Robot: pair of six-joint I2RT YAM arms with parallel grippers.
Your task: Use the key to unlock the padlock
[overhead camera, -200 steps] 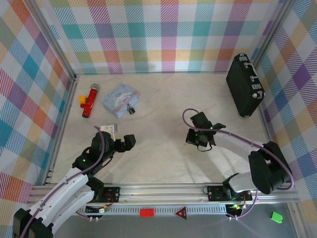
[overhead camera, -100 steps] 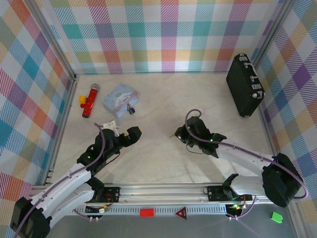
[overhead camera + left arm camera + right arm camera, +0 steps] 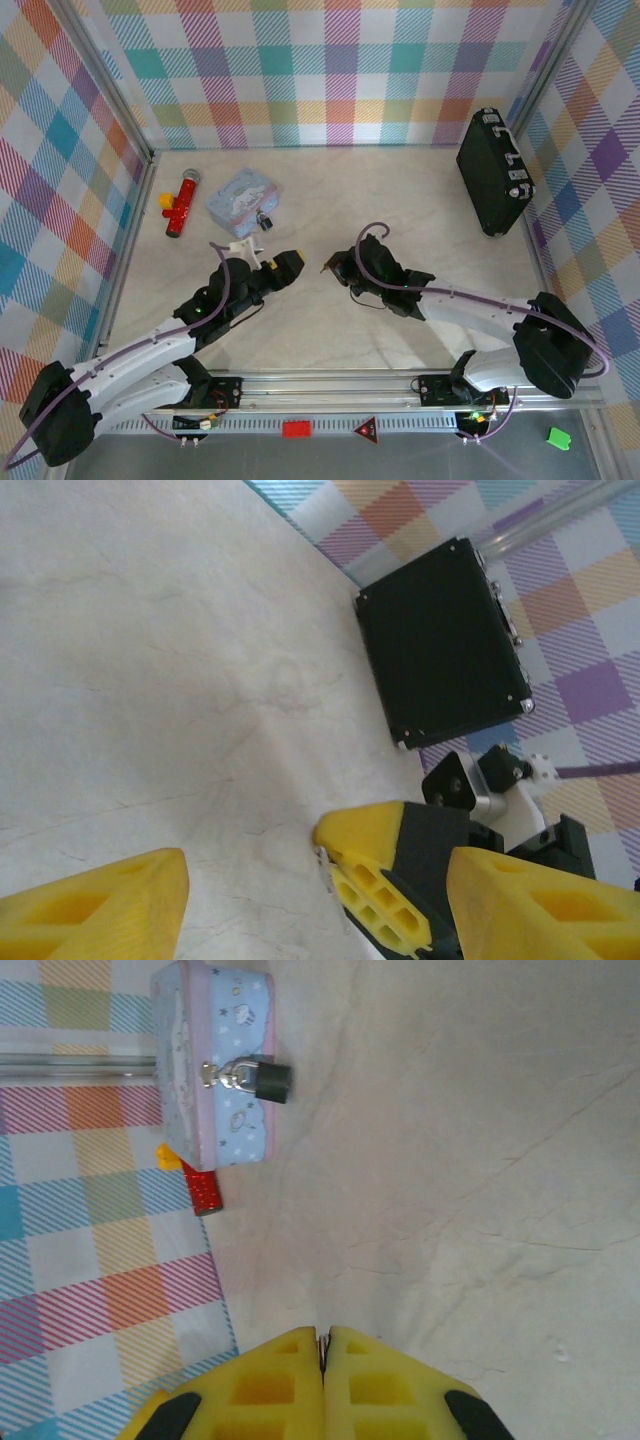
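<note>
The small dark padlock (image 3: 270,1082) with its silvery shackle hangs on the clasp of the pale blue tin (image 3: 225,1080), seen from above as padlock (image 3: 265,220) beside tin (image 3: 240,200). My right gripper (image 3: 322,1332) is shut on the key (image 3: 322,1345), a thin silvery sliver pinched between its yellow pads. From above, the right gripper (image 3: 333,268) is tip to tip with my left gripper (image 3: 290,262) at mid-table. The left gripper (image 3: 320,872) is open, and the right gripper's yellow fingertips and the key (image 3: 323,862) stand just beyond its fingers (image 3: 100,910).
A red-and-yellow toy (image 3: 182,203) lies left of the tin near the left wall. A big black case (image 3: 492,172) leans at the right wall, also visible as the case (image 3: 445,640). Plaid walls enclose the marble-patterned table (image 3: 400,200).
Both arms have moved toward each other to mid-table; the right gripper swung left with the key. The left gripper's jaws have narrowed somewhat.
</note>
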